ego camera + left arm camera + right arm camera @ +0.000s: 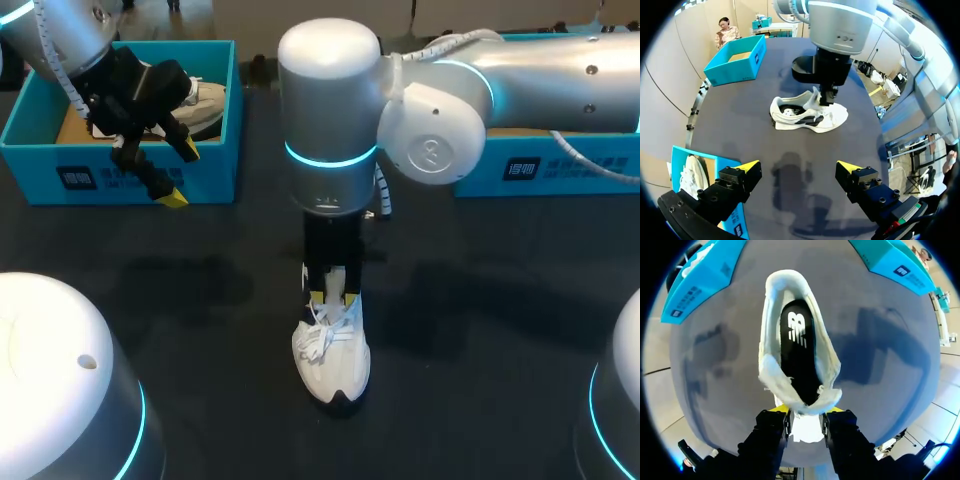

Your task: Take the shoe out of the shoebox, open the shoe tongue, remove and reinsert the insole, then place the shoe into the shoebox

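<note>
Worktop [200,300]: dark, carries all items.
Left shoebox [120,185]: blue, far left, holds a second white shoe [205,105].
Right shoebox [540,170]: blue, far right.
Shoe [332,360]: white, stands upright at mid-worktop, outside both boxes.
Left tool [182,175]: released, hovers over left shoebox front wall.
Right tool [807,410]: clenched on shoe tongue [802,402].
Insole [797,350]: black, lies inside shoe.

Shoe [331,352] is white, white laces, black bit at the toe. Insole [799,347] is black with a white logo. Left box [215,175] and right box [560,182] are teal with dark label patches. Table [480,330] is dark grey. Right arm [330,110] is silver with a glowing cyan ring. Left gripper [181,174] is black, yellow tips.
</note>
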`<state>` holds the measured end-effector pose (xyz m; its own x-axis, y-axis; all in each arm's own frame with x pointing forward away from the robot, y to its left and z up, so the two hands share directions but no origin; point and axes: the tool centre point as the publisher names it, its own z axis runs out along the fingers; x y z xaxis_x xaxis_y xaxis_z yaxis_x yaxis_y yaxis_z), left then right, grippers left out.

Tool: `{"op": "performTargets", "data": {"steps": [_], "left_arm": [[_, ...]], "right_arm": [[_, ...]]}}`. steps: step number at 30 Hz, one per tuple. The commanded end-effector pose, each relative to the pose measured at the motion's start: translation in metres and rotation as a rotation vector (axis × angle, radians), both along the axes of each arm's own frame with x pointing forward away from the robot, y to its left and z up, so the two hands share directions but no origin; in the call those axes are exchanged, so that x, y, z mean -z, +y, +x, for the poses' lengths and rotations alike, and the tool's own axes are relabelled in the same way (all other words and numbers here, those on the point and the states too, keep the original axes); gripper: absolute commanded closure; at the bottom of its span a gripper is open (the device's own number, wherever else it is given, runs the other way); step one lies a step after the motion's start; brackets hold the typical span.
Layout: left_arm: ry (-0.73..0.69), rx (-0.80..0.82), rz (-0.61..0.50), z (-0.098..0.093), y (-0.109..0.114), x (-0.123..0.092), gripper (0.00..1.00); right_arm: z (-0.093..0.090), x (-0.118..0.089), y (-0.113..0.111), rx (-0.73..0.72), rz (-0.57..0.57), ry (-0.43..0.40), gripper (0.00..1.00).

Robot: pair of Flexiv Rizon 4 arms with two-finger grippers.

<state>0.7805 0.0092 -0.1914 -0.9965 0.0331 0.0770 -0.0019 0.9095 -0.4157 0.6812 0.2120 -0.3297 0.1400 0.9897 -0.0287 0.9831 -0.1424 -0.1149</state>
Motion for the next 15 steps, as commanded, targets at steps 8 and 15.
{"op": "performTargets", "data": {"steps": [8, 15], "left_arm": [[-0.001, 0.000, 0.003, -0.001, 0.000, 0.000, 0.00], [-0.001, 0.000, 0.003, -0.001, 0.000, 0.000, 0.00]], "right_arm": [[0.005, -0.017, 0.000, -0.009, -0.041, -0.008, 0.64], [0.023, -0.012, 0.001, -0.052, -0.025, -0.037, 0.63]]}}
